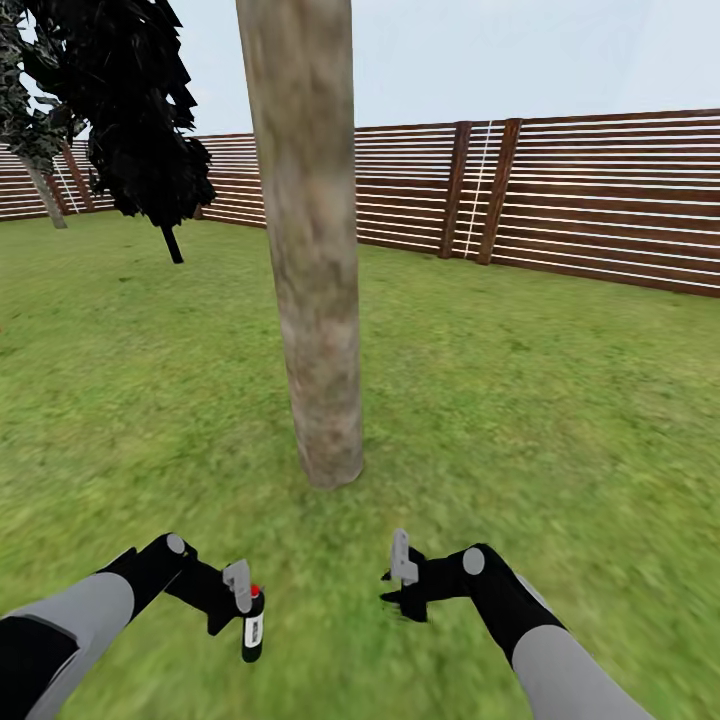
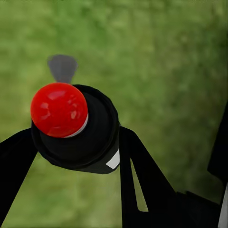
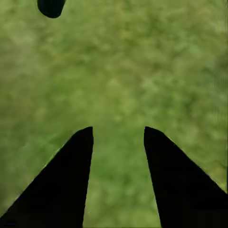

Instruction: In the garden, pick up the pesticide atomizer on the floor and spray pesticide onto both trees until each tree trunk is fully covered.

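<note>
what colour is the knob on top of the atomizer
Red, on a black atomizer body; the left wrist view shows it best.

The left claw grips a black atomizer with a round red cap between its dark fingers, over blurred green grass.
</note>
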